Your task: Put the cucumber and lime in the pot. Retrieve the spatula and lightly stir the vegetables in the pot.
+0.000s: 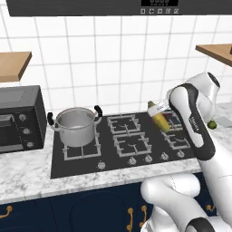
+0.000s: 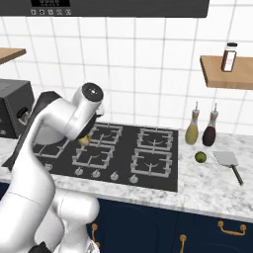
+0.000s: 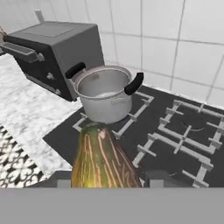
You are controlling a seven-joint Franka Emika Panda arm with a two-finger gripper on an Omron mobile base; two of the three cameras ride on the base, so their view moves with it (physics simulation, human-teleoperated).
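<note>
The gripper (image 1: 159, 113) is clamped on the cucumber (image 1: 159, 118), holding it in the air over the middle burners of the black stovetop (image 1: 113, 149). In the hand view the cucumber (image 3: 103, 159) rises at 6 o'clock, yellow-green with darker stripes, with the finger tips showing on both sides of it. In the right base view a small yellow end of it (image 2: 83, 141) peeks out under the arm's wrist.

The pot (image 1: 76, 125) stands on the front-left burner, at about 9 o'clock from the held cucumber, with its 2 black loop handles out to the sides. In the hand view the pot (image 3: 105, 94) sits at 12 o'clock from the cucumber tip; its inside looks bare, though the bottom is only partly seen. A black toaster oven (image 1: 20, 118) stands just beside the pot at its 9 o'clock.

The lime (image 2: 200, 157) rests on the marble counter (image 2: 212, 183) right of the stove, at 6 o'clock from 2 bottles (image 2: 192, 129), one yellow-green and one dark. A spatula (image 2: 230, 164) lies near the lime at its 3 o'clock. A jar (image 2: 229, 57) stands on the wooden shelf (image 2: 225, 74). Writing on the arm and on the hood display is too small to read.
</note>
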